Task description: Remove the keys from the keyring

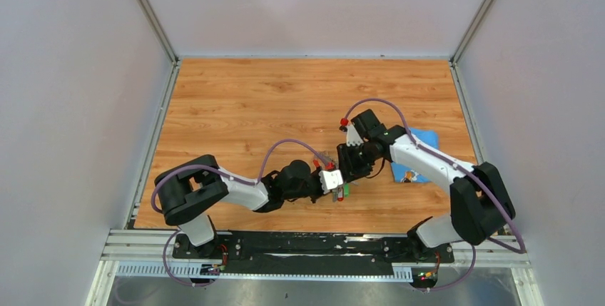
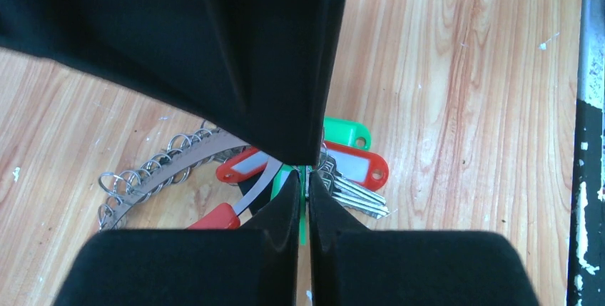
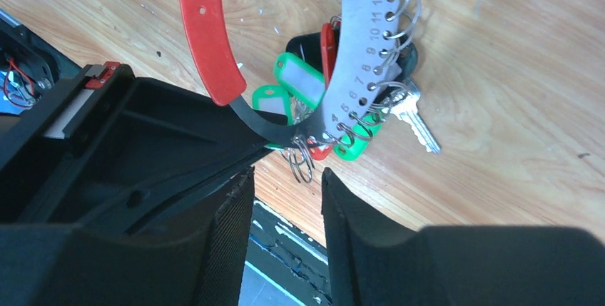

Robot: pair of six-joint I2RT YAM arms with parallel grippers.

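- Now, both arms meet over the middle of the table (image 1: pixel 285 99), with the blue cloth (image 1: pixel 426 150) lying off at 3 o'clock, well apart from the action.
- The left gripper (image 2: pixel 305 181) is pressed together on a thin green sliver, which looks like a green tag (image 2: pixel 304 227) seen edge-on. That's the anchor.
- From its wrist camera the keyring (image 2: pixel 153 174) fans out toward 9 o'clock, wire loops down on the wood. The keys (image 2: pixel 360 199) bunch up at 3 o'clock of the fingertips, with red and green tags piled over them.
- The right gripper (image 3: pixel 285 206) hangs with its jaws apart and nothing between them. A small wire loop (image 3: pixel 303 163) dangles just at 12 o'clock of the gap.
- In that view the keyring's numbered silver band climbs toward 12 o'clock and the red curved part (image 3: pixel 203 35) sweeps up to 11. One bare silver key (image 3: pixel 417 124) pokes out at 3 o'clock of the band.
- My read is that this is the separating step: one arm pins a tag while the other lines up to take the ring or a loop. No key looks freed yet.
- The next move calls for the right gripper to close on the band or on that loop, then draw steadily away from the pinned tag.
- Those little loops are fiddly, so a slipped pinch or a neighbouring key dragged along is the likely trouble.
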